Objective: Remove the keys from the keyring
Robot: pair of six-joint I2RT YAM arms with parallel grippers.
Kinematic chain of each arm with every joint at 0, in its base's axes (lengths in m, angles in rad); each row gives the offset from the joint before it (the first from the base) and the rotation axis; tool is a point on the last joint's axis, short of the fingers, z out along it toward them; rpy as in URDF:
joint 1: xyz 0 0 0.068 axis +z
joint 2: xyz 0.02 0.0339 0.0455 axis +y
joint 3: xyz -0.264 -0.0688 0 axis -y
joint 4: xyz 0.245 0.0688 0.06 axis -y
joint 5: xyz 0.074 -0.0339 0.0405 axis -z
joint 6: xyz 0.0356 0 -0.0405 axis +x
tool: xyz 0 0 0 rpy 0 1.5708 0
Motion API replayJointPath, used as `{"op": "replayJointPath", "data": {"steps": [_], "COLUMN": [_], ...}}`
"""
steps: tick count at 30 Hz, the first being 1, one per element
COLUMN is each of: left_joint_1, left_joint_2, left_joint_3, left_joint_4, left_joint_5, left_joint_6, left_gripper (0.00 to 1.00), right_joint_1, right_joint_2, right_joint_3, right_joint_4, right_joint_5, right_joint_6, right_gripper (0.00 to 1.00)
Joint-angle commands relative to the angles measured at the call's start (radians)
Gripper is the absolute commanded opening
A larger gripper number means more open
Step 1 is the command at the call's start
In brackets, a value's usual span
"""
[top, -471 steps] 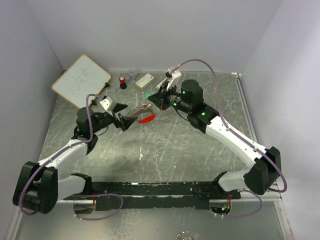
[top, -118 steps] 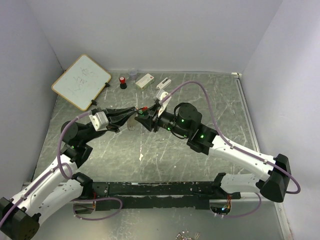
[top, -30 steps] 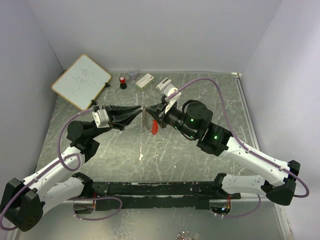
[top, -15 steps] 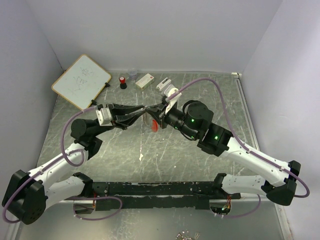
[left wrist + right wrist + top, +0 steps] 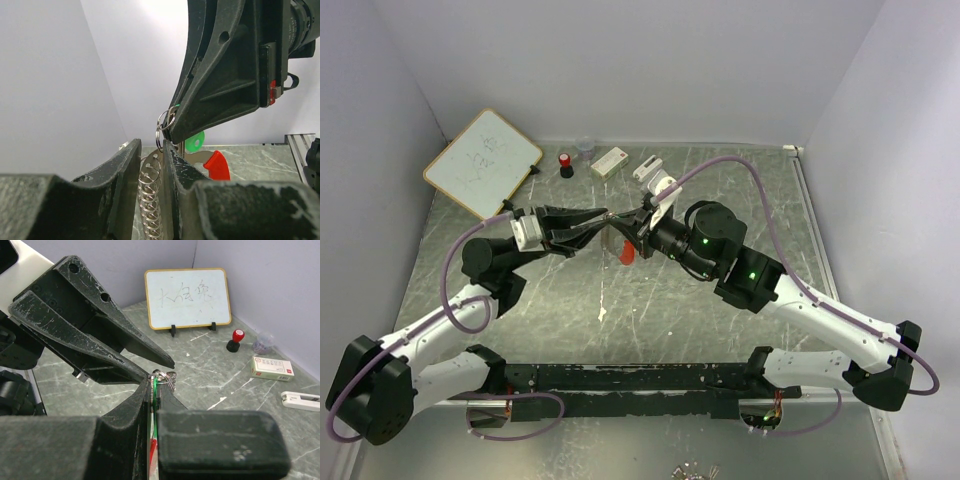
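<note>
Both grippers meet above the middle of the table. My right gripper [image 5: 623, 226] [image 5: 161, 382] is shut on the keys: the green key [image 5: 156, 390] [image 5: 195, 141] and the red key [image 5: 152, 445] [image 5: 217, 165] show as thin slivers between its jaws. In the top view the red key [image 5: 626, 251] hangs below it. The keyring [image 5: 167, 376] [image 5: 164, 127], silvery loops with a coil [image 5: 150, 200] of small rings, pokes out at its tips. My left gripper [image 5: 607, 222] [image 5: 151, 147] faces it, fingers a narrow way apart, with a ring only at their tips.
A framed whiteboard [image 5: 483, 162] [image 5: 187, 297] stands at the back left. Along the back wall are a red-and-black cylinder [image 5: 565, 164], a clear cup [image 5: 585, 148], a small white box [image 5: 610, 161] and a white block [image 5: 646, 168]. Walls close in three sides.
My left gripper has moved right and well up, onto the keyring held by the right gripper. The red key hangs shorter below the tips. The right arm has also moved and risen.
</note>
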Motion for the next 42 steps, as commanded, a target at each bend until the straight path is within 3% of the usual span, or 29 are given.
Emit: {"op": "replayJointPath", "data": {"steps": [1, 10, 18, 23, 35, 42], "left_joint_1": [0.004, 0.003, 0.002, -0.001, -0.008, -0.007], "left_joint_2": [0.012, 0.041, 0.068, 0.078, 0.011, 0.014], "left_joint_3": [0.036, 0.041, 0.069, 0.064, -0.02, -0.024], "left_joint_4": [0.066, 0.113, 0.125, 0.155, 0.257, 0.321], "left_joint_5": [-0.003, 0.004, 0.039, 0.028, -0.116, -0.116], "left_joint_6": [-0.019, -0.047, -0.058, -0.07, -0.07, -0.117], "left_gripper": [0.34, 0.25, 0.24, 0.07, 0.07, 0.07], "right_joint_1": [0.008, 0.009, 0.012, 0.013, 0.014, 0.015], "right_joint_2": [-0.013, -0.004, 0.001, 0.003, -0.04, -0.075], "right_joint_3": [0.021, 0.021, 0.019, 0.014, -0.007, -0.023], "right_joint_4": [0.039, 0.043, 0.043, 0.049, 0.023, -0.002], "right_joint_5": [-0.008, -0.024, -0.027, -0.029, 0.032, 0.085], "right_joint_6": [0.007, 0.012, 0.015, 0.016, 0.019, 0.012], "right_gripper": [0.0, 0.0, 0.0, 0.0, 0.0, 0.0]}}
